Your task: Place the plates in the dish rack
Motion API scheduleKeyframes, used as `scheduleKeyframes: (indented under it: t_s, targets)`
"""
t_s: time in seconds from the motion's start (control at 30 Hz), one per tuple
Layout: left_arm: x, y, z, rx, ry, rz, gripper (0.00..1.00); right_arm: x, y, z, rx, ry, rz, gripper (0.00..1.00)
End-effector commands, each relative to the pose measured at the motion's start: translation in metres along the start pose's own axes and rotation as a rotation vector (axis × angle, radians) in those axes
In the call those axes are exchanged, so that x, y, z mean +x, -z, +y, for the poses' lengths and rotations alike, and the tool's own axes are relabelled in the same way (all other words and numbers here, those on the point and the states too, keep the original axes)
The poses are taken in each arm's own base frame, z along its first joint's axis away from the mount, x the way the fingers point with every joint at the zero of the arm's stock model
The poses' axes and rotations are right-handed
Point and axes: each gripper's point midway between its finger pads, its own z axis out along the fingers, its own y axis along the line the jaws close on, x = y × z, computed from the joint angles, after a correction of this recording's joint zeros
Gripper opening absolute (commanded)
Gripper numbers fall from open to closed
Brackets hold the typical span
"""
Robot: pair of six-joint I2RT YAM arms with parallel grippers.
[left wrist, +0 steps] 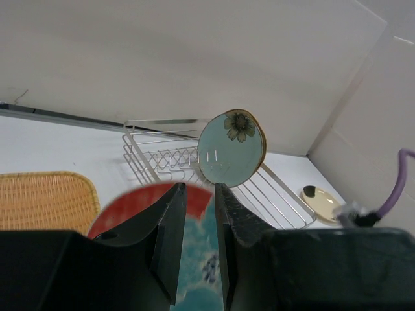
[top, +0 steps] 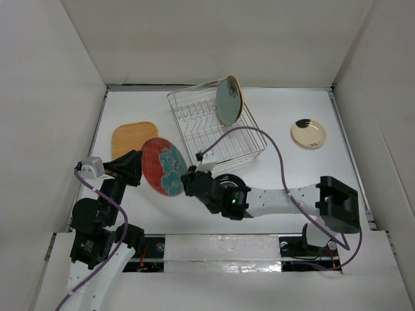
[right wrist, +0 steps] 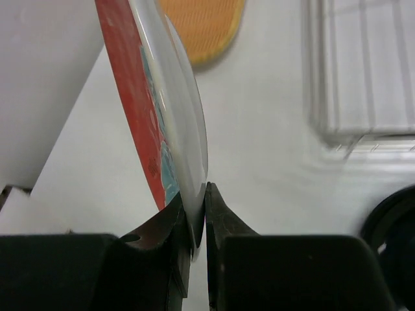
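Observation:
The red plate point(top: 163, 166) with a teal flower hangs tilted on edge above the table, left of the dish rack point(top: 249, 126). My left gripper point(top: 138, 167) is partly open at its left rim; the left wrist view shows the red plate point(left wrist: 120, 210) spreading past the fingertips. My right gripper point(top: 189, 179) is shut on its right rim, and the right wrist view shows the red plate point(right wrist: 139, 97) pinched edge-on by the right gripper point(right wrist: 194, 194). A pale green plate point(top: 229, 100) stands upright in the rack's far right corner. The orange-tan woven plate point(top: 134, 138) lies flat at the left.
A small cream plate point(top: 308, 134) lies at the right of the table. A black plate point(top: 227, 180) lies mostly hidden under my right arm, in front of the rack. White walls close the table on the left, back and right. A purple cable point(top: 272, 146) arches over the rack's front.

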Motion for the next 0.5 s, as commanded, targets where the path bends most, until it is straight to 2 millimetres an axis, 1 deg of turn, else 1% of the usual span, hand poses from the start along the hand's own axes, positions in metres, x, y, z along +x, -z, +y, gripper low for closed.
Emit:
scheduleKeyframes:
  t_s: [0.0, 0.03, 0.07, 0.1, 0.13, 0.17, 0.2, 0.23, 0.27, 0.3, 0.33, 0.37, 0.4, 0.43, 0.47]
  targets:
    - [-0.023, 0.004, -0.005, 0.011, 0.005, -0.070, 0.21, -0.179, 0.015, 0.006, -0.040, -0.192, -0.401, 0.00]
    - [-0.022, 0.004, -0.005, 0.010, 0.004, -0.068, 0.21, -0.194, 0.013, 0.001, -0.060, -0.162, -0.414, 0.00]
    - [-0.020, 0.004, -0.005, 0.010, 0.002, -0.059, 0.21, -0.221, 0.006, -0.023, -0.020, -0.153, -0.456, 0.00]
    - [-0.018, 0.003, -0.004, 0.009, 0.002, -0.053, 0.21, -0.233, 0.002, -0.033, -0.001, -0.136, -0.475, 0.00]
    - [-0.017, 0.003, -0.005, 0.011, 0.001, -0.049, 0.21, -0.245, -0.002, -0.042, 0.018, -0.083, -0.488, 0.00]
    - [-0.014, 0.002, -0.005, 0.012, 0.000, -0.038, 0.21, -0.266, -0.004, -0.047, 0.025, -0.066, -0.516, 0.00]
    - [-0.011, 0.001, -0.006, 0.020, -0.001, -0.029, 0.21, -0.282, -0.013, -0.070, 0.079, -0.034, -0.526, 0.00]
    - [-0.010, 0.000, -0.006, 0.022, -0.001, -0.025, 0.21, -0.291, -0.018, -0.079, 0.105, 0.020, -0.530, 0.00]
    - [-0.008, -0.002, -0.006, 0.022, -0.002, -0.015, 0.21, -0.305, -0.025, -0.082, 0.128, 0.046, -0.548, 0.00]
    - [-0.005, -0.003, -0.006, 0.023, -0.003, -0.007, 0.22, -0.316, -0.031, -0.100, 0.180, 0.074, -0.557, 0.00]
    - [-0.004, -0.004, -0.006, 0.023, -0.006, -0.002, 0.22, -0.325, -0.035, -0.110, 0.226, 0.124, -0.568, 0.00]
    - [-0.002, -0.007, -0.006, 0.023, -0.007, 0.008, 0.22, -0.323, -0.048, -0.121, 0.259, 0.153, -0.558, 0.00]
    - [-0.001, -0.008, -0.006, 0.021, -0.008, 0.012, 0.22, -0.339, -0.051, -0.123, 0.274, 0.166, -0.578, 0.00]
    - [0.000, -0.009, -0.005, 0.019, -0.008, 0.016, 0.22, -0.348, -0.056, -0.138, 0.315, 0.192, -0.581, 0.00]
    - [0.003, -0.011, -0.004, 0.015, -0.013, 0.028, 0.22, -0.352, -0.063, -0.144, 0.334, 0.205, -0.578, 0.00]
